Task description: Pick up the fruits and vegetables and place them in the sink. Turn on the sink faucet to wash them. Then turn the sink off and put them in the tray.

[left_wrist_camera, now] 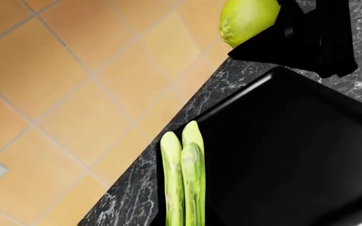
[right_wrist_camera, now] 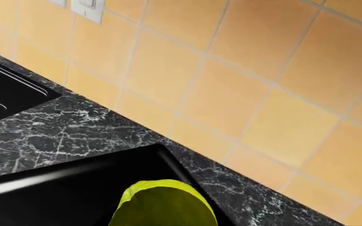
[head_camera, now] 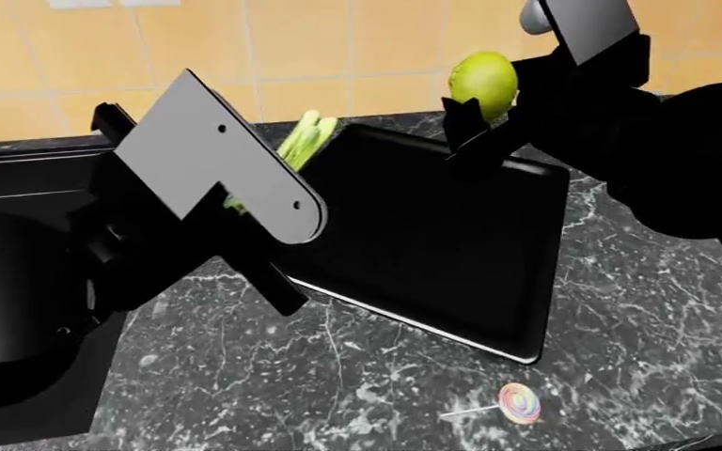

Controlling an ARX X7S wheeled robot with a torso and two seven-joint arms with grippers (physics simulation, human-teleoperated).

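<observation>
Washing is judged done, with only placement left. Asparagus stalks (head_camera: 307,139) are gripped by the left pincer (head_camera: 260,188) over the tray (head_camera: 462,263)'s far edge; the lemon (head_camera: 483,83) is clamped in the right pincer (head_camera: 487,122) above the tray's far corner, neither released yet.

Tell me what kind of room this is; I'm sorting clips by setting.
Most likely a kitchen: a dark marbled countertop against a tan tiled wall, a deep black sink set into it, and produce such as the lemon-like fruit.
</observation>
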